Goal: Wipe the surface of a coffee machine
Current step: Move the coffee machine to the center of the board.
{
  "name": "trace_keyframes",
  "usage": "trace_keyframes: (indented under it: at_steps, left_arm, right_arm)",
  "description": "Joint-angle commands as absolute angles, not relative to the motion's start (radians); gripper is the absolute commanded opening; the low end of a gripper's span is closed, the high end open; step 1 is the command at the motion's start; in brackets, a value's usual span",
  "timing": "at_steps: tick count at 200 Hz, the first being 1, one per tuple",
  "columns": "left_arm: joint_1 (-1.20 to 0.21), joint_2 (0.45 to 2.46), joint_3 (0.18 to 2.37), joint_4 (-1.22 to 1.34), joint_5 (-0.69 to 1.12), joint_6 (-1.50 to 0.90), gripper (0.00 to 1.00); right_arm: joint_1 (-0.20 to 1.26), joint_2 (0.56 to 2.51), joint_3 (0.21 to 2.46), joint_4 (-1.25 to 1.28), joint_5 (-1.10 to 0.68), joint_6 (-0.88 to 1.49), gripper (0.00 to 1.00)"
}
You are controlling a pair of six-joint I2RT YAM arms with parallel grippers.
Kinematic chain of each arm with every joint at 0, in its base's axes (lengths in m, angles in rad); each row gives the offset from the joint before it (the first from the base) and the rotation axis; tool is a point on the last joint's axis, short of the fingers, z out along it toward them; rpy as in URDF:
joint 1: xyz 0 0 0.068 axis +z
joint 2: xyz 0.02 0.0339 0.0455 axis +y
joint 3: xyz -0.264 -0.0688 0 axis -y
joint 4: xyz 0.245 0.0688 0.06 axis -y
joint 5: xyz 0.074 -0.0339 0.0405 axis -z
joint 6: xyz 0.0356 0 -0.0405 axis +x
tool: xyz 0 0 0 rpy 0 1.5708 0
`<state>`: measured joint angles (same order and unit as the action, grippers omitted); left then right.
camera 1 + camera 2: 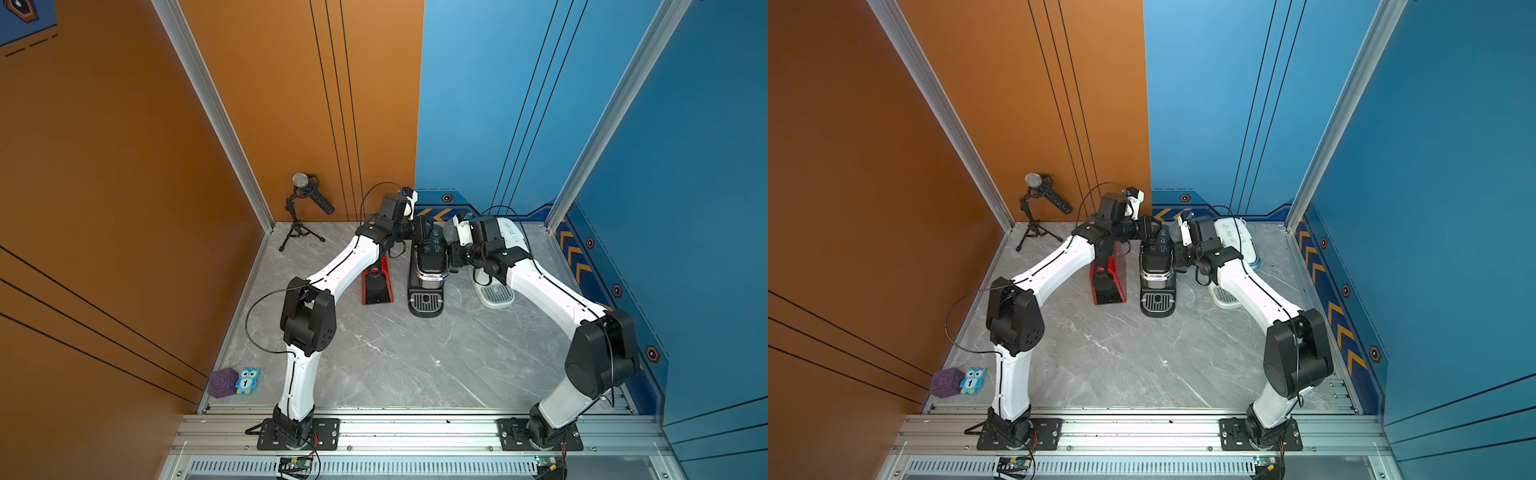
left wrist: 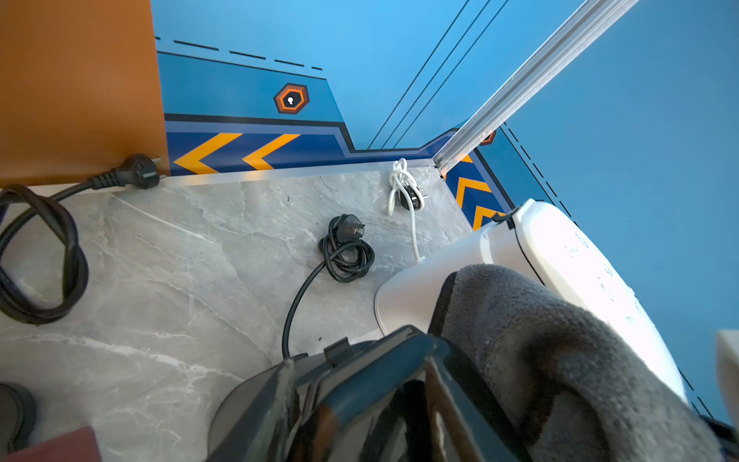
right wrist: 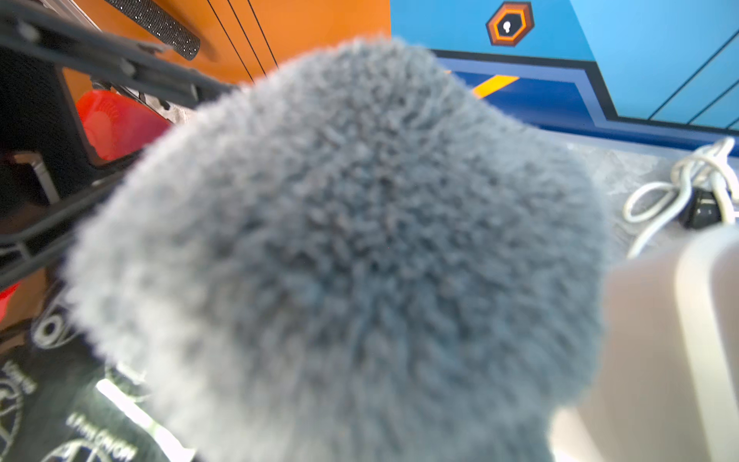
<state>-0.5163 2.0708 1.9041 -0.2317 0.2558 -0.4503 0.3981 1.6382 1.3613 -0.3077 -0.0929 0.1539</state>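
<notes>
The black coffee machine stands upright at the middle far part of the marble table. A red machine is just to its left and a white machine to its right. The right gripper is clamped on a grey cloth, held at the right flank of the black machine's top; contact cannot be confirmed. The left gripper sits over the far end of that top. Its jaws are apart.
</notes>
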Motion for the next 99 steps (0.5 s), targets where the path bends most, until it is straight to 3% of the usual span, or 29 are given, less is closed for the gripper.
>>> trace_keyframes:
  at_steps: [1,69,99]
  left_arm:
    - [-0.607,2.045,1.817,-0.401,0.336,-0.448,0.53]
    - [-0.513,1.942,1.805,-0.402,0.318,-0.417,0.54]
    - [-0.470,1.887,1.822,-0.402,0.314,-0.387,0.55]
  right_arm:
    - [0.434,1.568,1.327,-0.298,-0.119,0.162,0.21]
    - [0.397,1.376,1.360,-0.423,-0.072,0.109,0.21]
    - [0.421,1.303,1.361,-0.455,-0.175,0.055,0.22]
